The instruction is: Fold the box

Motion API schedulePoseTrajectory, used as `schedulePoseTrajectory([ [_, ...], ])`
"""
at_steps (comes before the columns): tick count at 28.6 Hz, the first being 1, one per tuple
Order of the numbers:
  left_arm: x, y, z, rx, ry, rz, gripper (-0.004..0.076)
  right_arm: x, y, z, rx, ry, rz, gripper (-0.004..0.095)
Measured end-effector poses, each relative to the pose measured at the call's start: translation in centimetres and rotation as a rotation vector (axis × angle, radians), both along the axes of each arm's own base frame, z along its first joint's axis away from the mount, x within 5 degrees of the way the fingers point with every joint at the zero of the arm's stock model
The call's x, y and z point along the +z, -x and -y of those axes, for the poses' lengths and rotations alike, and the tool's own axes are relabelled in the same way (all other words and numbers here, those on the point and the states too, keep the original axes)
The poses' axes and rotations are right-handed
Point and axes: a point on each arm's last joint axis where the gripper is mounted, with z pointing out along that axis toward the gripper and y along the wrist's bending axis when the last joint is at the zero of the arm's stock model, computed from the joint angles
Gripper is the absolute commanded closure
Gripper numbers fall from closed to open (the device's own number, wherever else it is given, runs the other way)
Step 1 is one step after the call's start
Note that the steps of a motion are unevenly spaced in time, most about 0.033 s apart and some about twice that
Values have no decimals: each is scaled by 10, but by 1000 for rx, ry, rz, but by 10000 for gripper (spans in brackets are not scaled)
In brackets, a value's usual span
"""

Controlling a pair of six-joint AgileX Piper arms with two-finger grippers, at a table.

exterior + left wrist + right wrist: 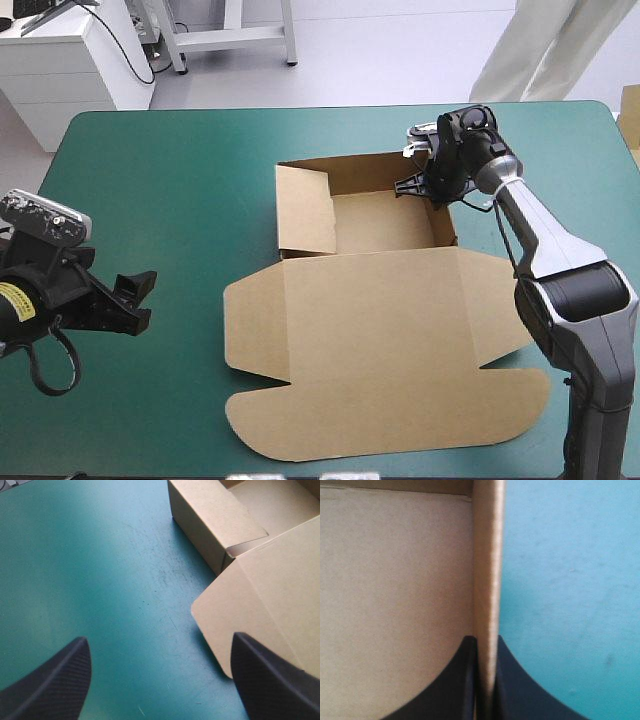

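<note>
Your right gripper (487, 641) pinched on the right wall (488, 555) of the brown box (385, 225), an open tray mid-table, lid (385, 350) flat toward the near edge, your left gripper (159, 639) wide apart over the teal-green cover (100, 580) near the lid's corner, yellow arm label (12, 298) unreadable.

Bright, even overhead light; soft shadow edging the box (270, 595).

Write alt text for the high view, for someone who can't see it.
A brown box lies on a teal-green table: an open tray at the far side, its lid flat toward the near edge. The right gripper is shut on the tray's right wall, while the left gripper hangs open over the table, left of the box and apart from it.
</note>
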Motion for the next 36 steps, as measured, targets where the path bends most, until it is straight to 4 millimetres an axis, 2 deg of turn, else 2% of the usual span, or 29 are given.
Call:
schedulePoseTrajectory([
  [3, 0, 0, 0, 0, 0, 0, 181, 9, -1, 16, -4, 52, 32, 931],
  [5, 0, 0, 0, 1, -2, 1, 180, 19, -2, 36, -28, 64, 52, 931],
  [10, 0, -1, -3, 21, -29, 15, 181, 38, -2, 107, -159, 90, 87, 929],
  [14, 1, -2, -6, 38, -55, 28, 181, 44, 3, 163, -271, 106, 92, 929],
  [18, 1, -3, -6, 42, -60, 30, 181, 44, 9, 203, -354, 115, 86, 929],
  [24, 1, -3, -7, 44, -62, 31, 181, 39, 19, 242, -440, 104, 61, 929],
  [25, 1, -3, -7, 44, -63, 32, 181, 35, 20, 246, -451, 103, 53, 929],
  [26, 1, -3, -7, 46, -66, 33, 180, 22, 23, 251, -463, 102, 24, 929],
  [29, 1, -3, -7, 47, -67, 34, 181, 3, 24, 254, -470, 111, -5, 922],
  [32, 1, -3, -7, 48, -69, 35, 181, -4, 24, 256, -472, 108, -9, 807],
  [34, 1, -3, -7, 48, -69, 35, 181, -5, 24, 257, -467, 110, -4, 602],
  [36, 1, -3, -7, 48, -69, 35, 181, -5, 24, 257, -451, 107, 0, 296],
])
